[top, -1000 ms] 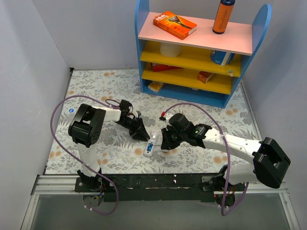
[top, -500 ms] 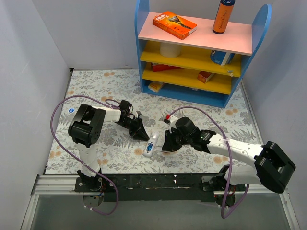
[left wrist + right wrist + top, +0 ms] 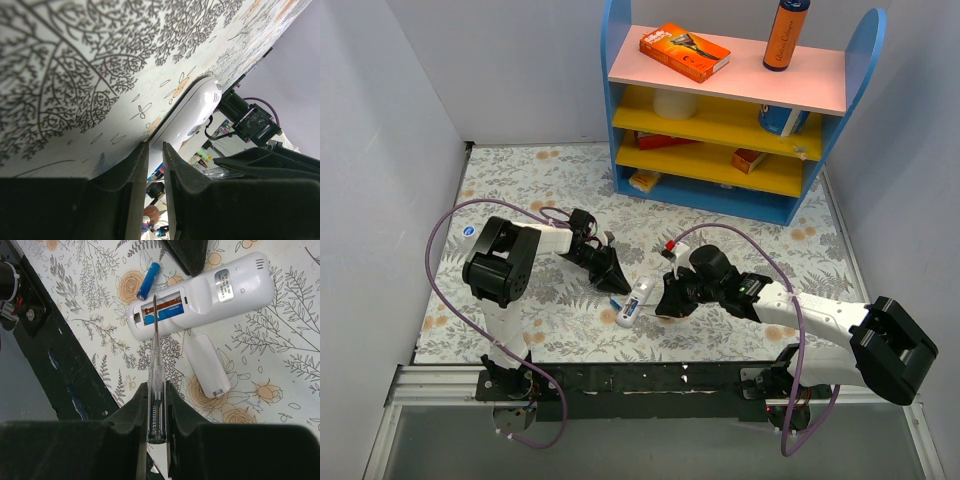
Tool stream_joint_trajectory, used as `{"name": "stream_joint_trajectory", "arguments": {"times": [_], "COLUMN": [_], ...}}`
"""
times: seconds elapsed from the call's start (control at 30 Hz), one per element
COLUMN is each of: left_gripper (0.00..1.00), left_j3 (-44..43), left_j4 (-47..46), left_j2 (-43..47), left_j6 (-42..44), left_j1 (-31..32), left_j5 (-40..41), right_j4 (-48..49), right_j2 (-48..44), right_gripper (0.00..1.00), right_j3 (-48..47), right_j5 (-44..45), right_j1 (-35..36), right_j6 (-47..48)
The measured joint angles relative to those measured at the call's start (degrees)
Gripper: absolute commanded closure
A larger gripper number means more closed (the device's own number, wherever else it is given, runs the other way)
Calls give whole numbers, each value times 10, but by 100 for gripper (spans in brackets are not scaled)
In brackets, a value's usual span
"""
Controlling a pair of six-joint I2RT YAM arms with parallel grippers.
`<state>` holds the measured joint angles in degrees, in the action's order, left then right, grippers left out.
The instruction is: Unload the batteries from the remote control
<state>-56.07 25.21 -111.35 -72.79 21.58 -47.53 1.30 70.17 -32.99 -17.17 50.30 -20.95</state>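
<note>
Remote control (image 3: 215, 292) just swivelled under rod (image 3: 154, 325) pinched by right end effector (image 3: 156, 390), left end effector (image 3: 618, 285) partly closed; 1 battery (image 3: 165, 314) remains.

blue shelf (image 3: 609, 110), orange box (image 3: 685, 51) — screwdriver (image 3: 156, 374)

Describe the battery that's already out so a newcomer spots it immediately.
Find the white remote control lying back-up on the floral tablecloth. Beside its open slot end lies a tiny blue cylinder, the loose battery. Unlike the other battery, it rests on the cloth, outside the slot.
</note>
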Motion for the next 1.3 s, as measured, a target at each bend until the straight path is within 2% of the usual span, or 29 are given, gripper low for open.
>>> {"name": "stream_joint_trajectory", "arguments": {"times": [0.37, 0.4, 0.43, 0.5, 0.57, 0.63, 0.77, 0.97, 1.13, 1.3], "left_gripper": [74, 71, 63, 59, 54, 53, 51, 51, 50, 51], "left_j3": [-19, -23, -29, -43, -58, -73, -111, -123, -120, -105], "left_j4": [25, 33, 42, 60, 78, 91, 120, 133, 141, 143], "left_j2": [-2, -2, -2, 4, 23, 47, 96, 137, 143, 144], "left_j6": [-6, -8, -10, -18, -22, -23, -27, -31, -31, -29], "left_j1": [4, 6, 8, 12, 19, 17, -9, -58, -80, -80], "left_j5": [9, 14, 21, 42, 92, 155, 247, 310, 336, 341], "right_j4": [-20, -26, -31, -41, -44, -42, -28, 22, 35, 31], "right_j2": [10, 10, 11, 11, 10, 10, 17, 116, 223, 290], "right_gripper": [99, 99, 99, 99, 99, 99, 99, 99, 99, 99], "right_j3": [-23, -28, -33, -42, -47, -50, -61, -134, -212, -259], "right_j5": [1, 2, 2, 2, 6, 12, 39, 84, 119, 151], "right_j1": [0, 0, 0, 0, 8, 24, 97, 201, 241, 252], "right_j6": [3, 3, 3, 2, -3, -12, -44, -87, -104, -113]}}
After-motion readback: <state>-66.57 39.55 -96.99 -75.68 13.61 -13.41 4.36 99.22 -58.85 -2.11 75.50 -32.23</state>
